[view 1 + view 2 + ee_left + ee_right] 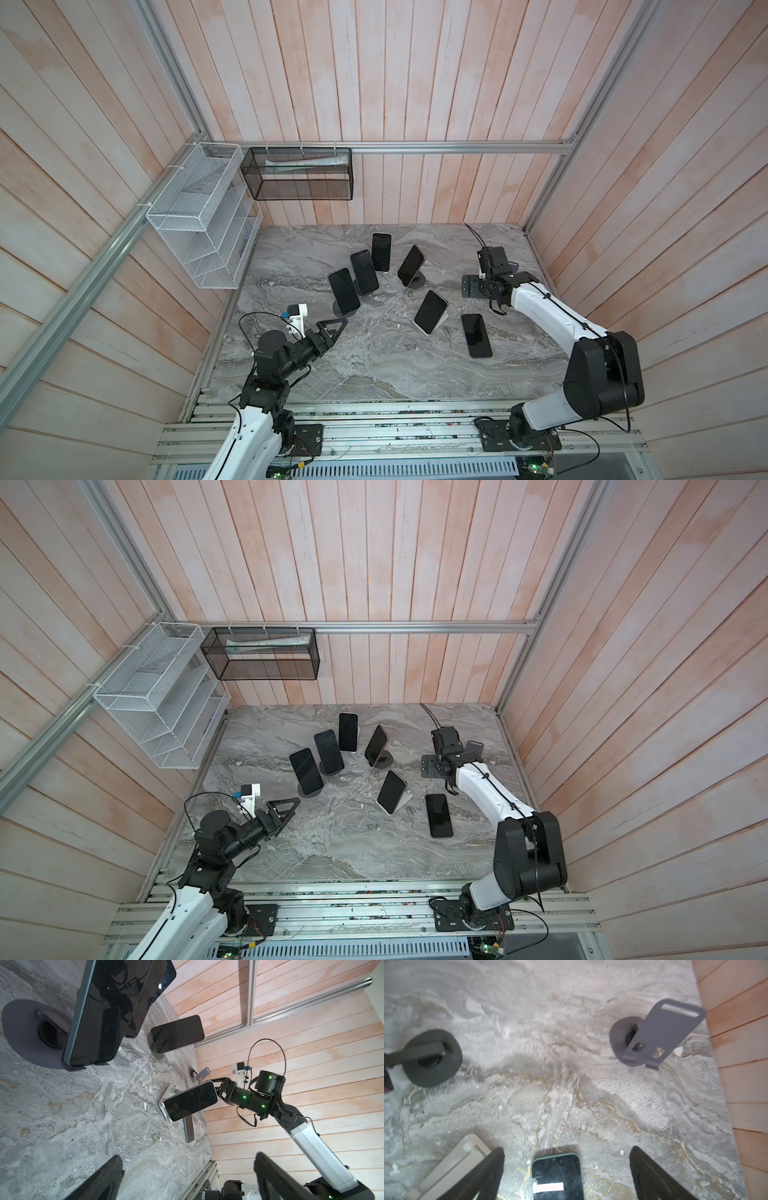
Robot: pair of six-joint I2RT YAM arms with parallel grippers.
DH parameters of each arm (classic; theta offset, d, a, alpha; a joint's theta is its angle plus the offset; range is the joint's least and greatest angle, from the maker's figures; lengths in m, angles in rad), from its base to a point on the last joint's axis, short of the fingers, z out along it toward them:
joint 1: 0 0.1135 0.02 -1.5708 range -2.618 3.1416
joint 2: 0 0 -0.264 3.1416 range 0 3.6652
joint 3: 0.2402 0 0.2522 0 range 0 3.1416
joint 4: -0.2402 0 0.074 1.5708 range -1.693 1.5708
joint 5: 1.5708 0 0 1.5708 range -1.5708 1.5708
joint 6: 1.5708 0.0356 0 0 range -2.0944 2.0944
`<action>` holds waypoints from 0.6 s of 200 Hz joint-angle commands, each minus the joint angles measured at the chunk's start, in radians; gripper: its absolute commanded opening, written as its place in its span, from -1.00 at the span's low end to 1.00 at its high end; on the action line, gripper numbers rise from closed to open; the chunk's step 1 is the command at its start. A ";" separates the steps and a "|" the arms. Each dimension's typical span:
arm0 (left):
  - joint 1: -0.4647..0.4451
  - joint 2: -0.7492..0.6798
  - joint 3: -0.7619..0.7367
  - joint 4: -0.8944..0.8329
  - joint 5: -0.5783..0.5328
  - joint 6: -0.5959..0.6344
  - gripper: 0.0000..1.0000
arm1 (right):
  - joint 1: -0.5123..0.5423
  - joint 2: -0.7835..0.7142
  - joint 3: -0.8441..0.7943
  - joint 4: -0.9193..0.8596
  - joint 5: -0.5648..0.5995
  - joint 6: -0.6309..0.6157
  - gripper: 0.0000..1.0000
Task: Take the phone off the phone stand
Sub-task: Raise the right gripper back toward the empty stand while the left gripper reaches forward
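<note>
Phone [557, 1176] lies flat on the table [550, 1064], near the empty phone stand [660, 1032]. Right gripper [566, 1148] hangs near the stand too, jaws wide apart, holding nothing. Left gripper [189, 1156] gapes wide, far from the stand.

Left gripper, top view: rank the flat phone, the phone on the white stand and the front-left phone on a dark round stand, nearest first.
1. Phone on the dark round stand, just beyond the left gripper, left of centre.
2. Phone on the white stand, right of centre.
3. Flat phone, lying far right.
</note>
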State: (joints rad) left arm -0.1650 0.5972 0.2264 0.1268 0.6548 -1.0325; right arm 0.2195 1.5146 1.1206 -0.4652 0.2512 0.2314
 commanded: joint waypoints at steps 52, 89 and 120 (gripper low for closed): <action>-0.019 0.109 0.158 -0.066 0.000 0.092 1.00 | -0.268 0.277 0.308 0.079 -0.018 -0.077 0.95; -0.021 0.220 0.249 -0.086 0.016 0.135 1.00 | -0.305 0.411 0.428 0.037 -0.130 -0.104 0.95; -0.034 0.289 0.297 -0.081 0.019 0.128 0.99 | -0.325 0.452 0.431 0.055 -0.201 -0.098 0.91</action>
State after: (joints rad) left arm -0.1871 0.8597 0.4782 0.0555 0.6582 -0.9340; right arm -0.0868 1.9411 1.5364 -0.3828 0.1448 0.1467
